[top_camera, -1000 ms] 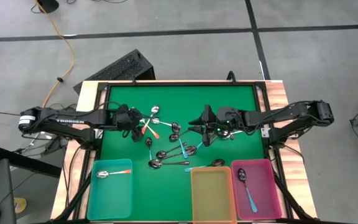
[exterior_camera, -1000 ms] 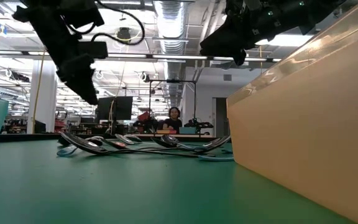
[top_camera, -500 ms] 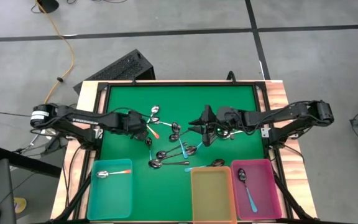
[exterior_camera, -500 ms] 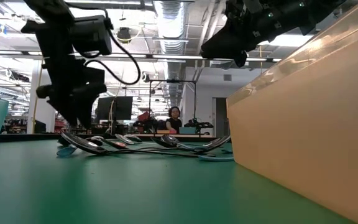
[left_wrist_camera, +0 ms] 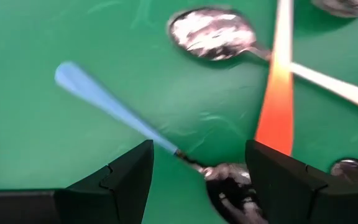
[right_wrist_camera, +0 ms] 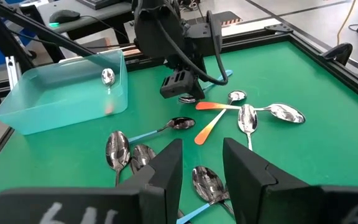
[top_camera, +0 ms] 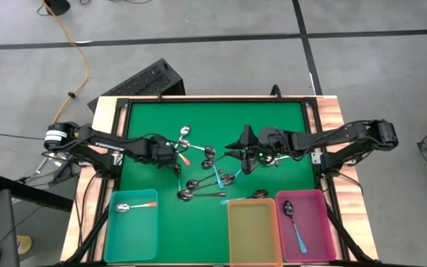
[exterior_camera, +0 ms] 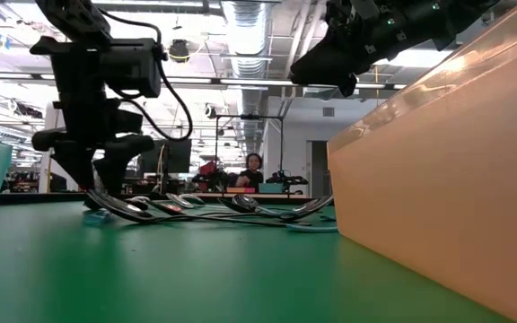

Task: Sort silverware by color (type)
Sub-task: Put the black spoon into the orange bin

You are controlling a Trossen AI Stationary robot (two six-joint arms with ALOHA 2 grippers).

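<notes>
Several spoons lie loose on the green mat, with orange, light blue and plain metal handles. My left gripper is open and points steeply down, low over the pile's left end. In the left wrist view its fingers stand on either side of the thin neck of a light-blue-handled spoon; I see no touch. An orange handle lies beside it. My right gripper hangs open above the pile's right part, with nothing between its fingers.
Along the near edge stand a teal bin holding an orange-handled spoon, a yellow bin, and a pink bin holding a blue-handled spoon. A raised black frame borders the mat. A person sits far behind the table.
My left gripper has come down toward the spoons and a little toward the table's near edge. It has rolled about its own axis and stayed open. The spoons and my right gripper have kept still.
</notes>
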